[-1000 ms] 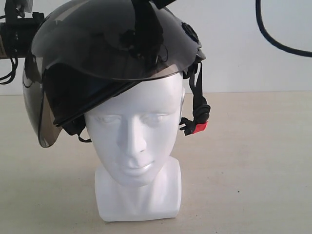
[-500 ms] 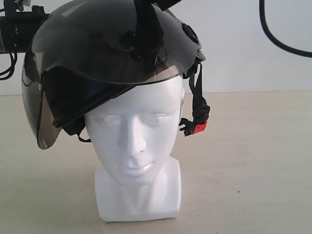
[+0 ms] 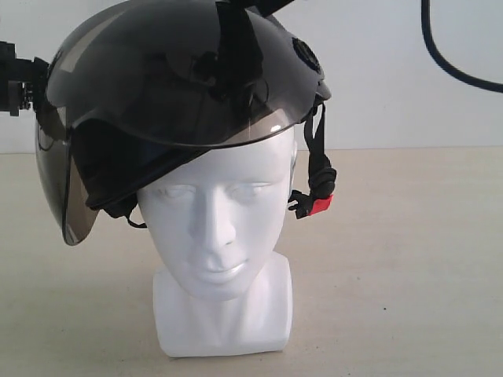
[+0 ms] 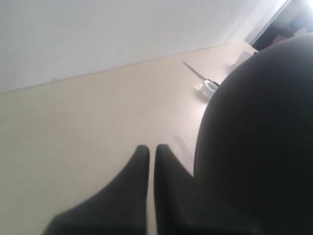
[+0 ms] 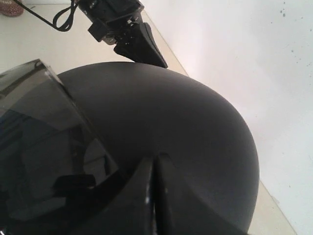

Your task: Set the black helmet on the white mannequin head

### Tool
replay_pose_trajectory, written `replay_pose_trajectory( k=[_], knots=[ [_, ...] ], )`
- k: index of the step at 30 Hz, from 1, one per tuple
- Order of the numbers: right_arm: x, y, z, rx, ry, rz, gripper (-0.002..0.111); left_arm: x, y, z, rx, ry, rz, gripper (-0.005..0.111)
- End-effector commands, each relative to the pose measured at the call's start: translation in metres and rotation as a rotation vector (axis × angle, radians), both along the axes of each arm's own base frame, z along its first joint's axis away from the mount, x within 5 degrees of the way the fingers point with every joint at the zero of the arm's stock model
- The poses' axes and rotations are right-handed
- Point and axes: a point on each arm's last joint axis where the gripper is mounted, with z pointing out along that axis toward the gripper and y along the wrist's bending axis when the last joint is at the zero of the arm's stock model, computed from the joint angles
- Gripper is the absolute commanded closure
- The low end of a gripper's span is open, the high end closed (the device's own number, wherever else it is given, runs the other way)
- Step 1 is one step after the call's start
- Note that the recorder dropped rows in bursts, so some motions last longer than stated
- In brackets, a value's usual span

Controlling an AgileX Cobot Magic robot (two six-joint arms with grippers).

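Since the earlier frame, the left gripper (image 4: 152, 147) is drawn back toward the left edge of the exterior view, and the black helmet (image 3: 118, 161) is lowered a little on that side. The helmet is seated on top of the white mannequin head (image 3: 220, 220), tilted, so that part of the brow and the face below it are left uncovered.

The smoky visor (image 3: 181, 86) is curved and see-through; it is raised over the front and hangs down past the left side of the head. A black chin strap (image 3: 317, 149) is hung beside the right cheek, with a red buckle (image 3: 321, 206) at its end. The shell is matte and rounded, while the head is glossy and is stood on a squarish base on the beige table (image 3: 409, 259). A black cable (image 3: 452, 67) is looped before the white wall (image 3: 377, 102).

The left gripper's fingers are brought nearly together with nothing between them, just beside the rear of the shell. The right gripper (image 5: 155, 159) is closed, and its tips are laid on the helmet where the visor meets the shell; whether anything is pinched cannot be told. Far off on the table, a small white ring-shaped thing (image 4: 209, 88) is seen, too blurred to be named.
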Motion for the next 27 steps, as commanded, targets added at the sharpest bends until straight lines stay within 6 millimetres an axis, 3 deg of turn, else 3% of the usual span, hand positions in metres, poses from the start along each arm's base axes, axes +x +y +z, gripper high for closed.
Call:
replay_pose_trajectory(
  k=[1, 7, 15, 23, 27],
  knots=[
    [-0.006, 0.002, -0.018, -0.100, 0.117, 0.057, 0.108, -0.009, 0.005, -0.008, -0.004, 0.069, 0.011, 0.102],
    [-0.006, 0.001, -0.019, -0.107, 0.113, 0.054, 0.108, -0.024, 0.001, -0.017, -0.023, 0.136, 0.015, 0.102],
    [-0.005, 0.001, -0.018, -0.103, 0.105, 0.050, 0.108, -0.059, -0.006, 0.009, -0.028, 0.115, 0.025, 0.102],
    [-0.005, 0.001, -0.018, -0.105, 0.103, 0.052, 0.108, -0.079, -0.013, -0.009, -0.049, 0.204, 0.021, 0.102],
    [-0.005, 0.001, -0.018, -0.105, 0.103, 0.052, 0.108, -0.086, -0.030, -0.009, -0.033, 0.183, -0.041, 0.102]
  ],
)
